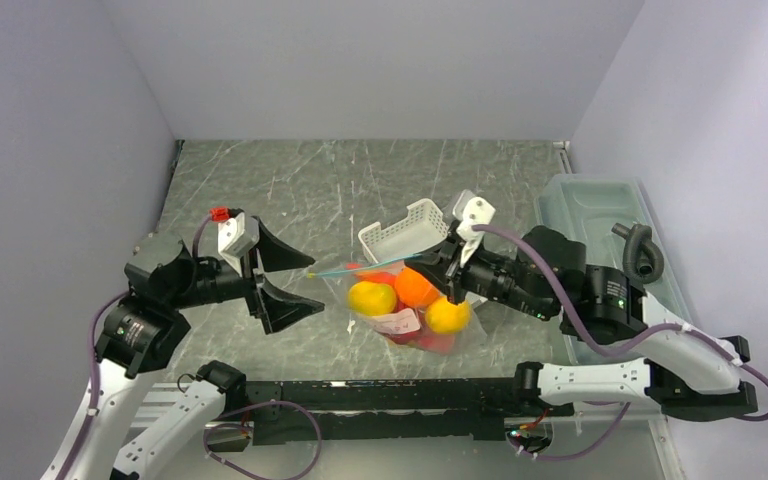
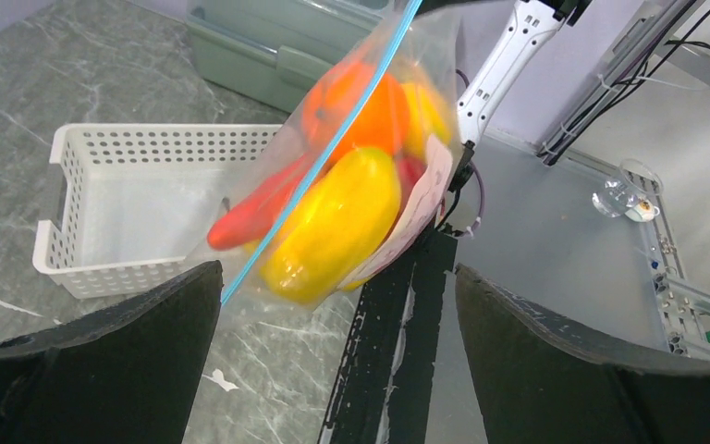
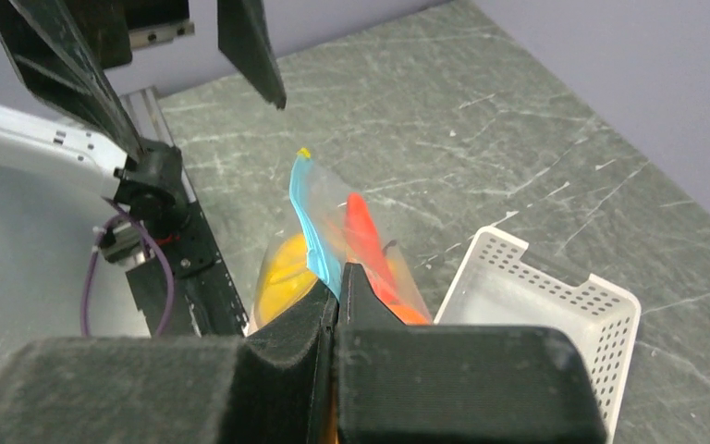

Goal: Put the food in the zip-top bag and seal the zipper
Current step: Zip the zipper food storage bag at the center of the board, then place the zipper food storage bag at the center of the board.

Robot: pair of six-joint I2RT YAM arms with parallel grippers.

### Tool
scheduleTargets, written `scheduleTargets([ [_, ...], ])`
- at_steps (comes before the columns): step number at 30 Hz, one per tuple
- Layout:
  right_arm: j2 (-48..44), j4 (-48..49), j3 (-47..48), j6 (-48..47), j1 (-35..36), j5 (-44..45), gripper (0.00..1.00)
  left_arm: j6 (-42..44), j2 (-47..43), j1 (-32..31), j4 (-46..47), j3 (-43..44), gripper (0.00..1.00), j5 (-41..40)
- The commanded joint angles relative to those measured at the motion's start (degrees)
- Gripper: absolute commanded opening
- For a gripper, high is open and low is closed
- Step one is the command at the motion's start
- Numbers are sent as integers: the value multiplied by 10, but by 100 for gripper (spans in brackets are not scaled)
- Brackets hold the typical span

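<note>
Grey marble tabletop (image 1: 290, 180) under both arms. L gripper (image 1: 315, 285) is gaping wide, gripping nothing, with the zipper (image 1: 370, 266) end pointing just beside it. I'm seeing the zip-top bag (image 1: 412, 318) hanging mid-scene, the food (image 1: 372, 297) bunched inside. R gripper (image 1: 450, 268) is clamping tight on the zipper's other end, with a white basket (image 1: 400, 232) behind.

Bright, even light, soft shadows (the food (image 2: 333, 222) looks slightly blurred close up).

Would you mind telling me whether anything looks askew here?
The zip-top bag, full of food, hangs slanted from the shut right gripper pinching one end of its zipper; the open left gripper stands clear.
</note>
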Motion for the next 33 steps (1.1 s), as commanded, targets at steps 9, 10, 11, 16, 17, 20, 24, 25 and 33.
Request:
scheduleTargets([
  [9,41,34,25,-3,-1,-86,0,36,17,1,5,45,100,13],
  [10,46,36,25,-2,-1,-94,0,36,17,1,9,43,100,16],
  [11,52,37,27,-1,-1,-101,0,37,17,1,13,41,100,20],
  [16,78,40,38,4,-1,-127,0,41,13,1,34,25,100,46],
  [17,82,43,38,5,-1,-144,0,40,11,1,41,19,100,54],
  [20,93,52,41,8,-1,-170,0,36,5,1,56,5,100,71],
  [24,104,66,48,14,-1,-195,0,36,3,1,61,-9,99,92],
  [25,107,69,51,15,-1,-200,0,36,2,1,62,-13,99,96],
  [33,143,64,95,39,-3,-200,0,33,3,1,76,-38,94,119],
])
